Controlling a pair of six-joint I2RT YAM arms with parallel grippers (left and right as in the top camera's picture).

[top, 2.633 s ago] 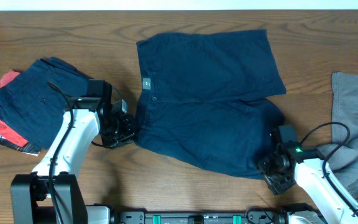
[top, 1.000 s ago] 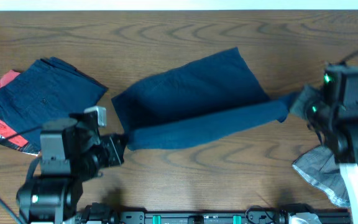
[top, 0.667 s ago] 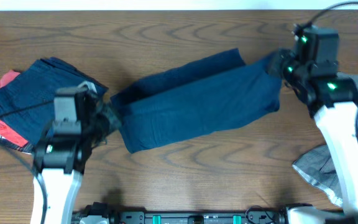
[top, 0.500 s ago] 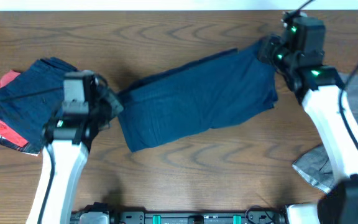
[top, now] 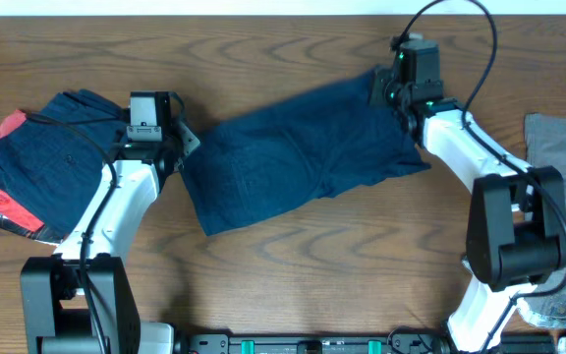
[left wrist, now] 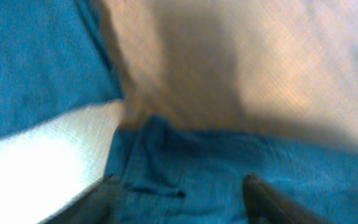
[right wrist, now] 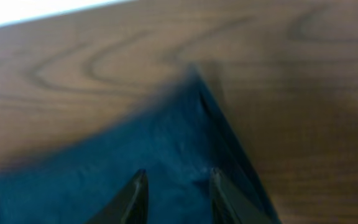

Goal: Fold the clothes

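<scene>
Two navy garments are lying on the table (top: 312,285): folded shorts (top: 293,162) at centre, a second navy garment (top: 47,162) atop one red garment (top: 3,133) at left. One grey garment (top: 558,147) is lying at right. The left gripper (top: 187,146) and right gripper (top: 381,88) are sitting, jaws apart, at the shorts' ends.

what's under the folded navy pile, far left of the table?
A red garment and a black-and-white patterned cloth poke out from beneath the folded navy pile at its left edge. How far they run underneath, and anything else there, is covered by the navy fabric.
</scene>
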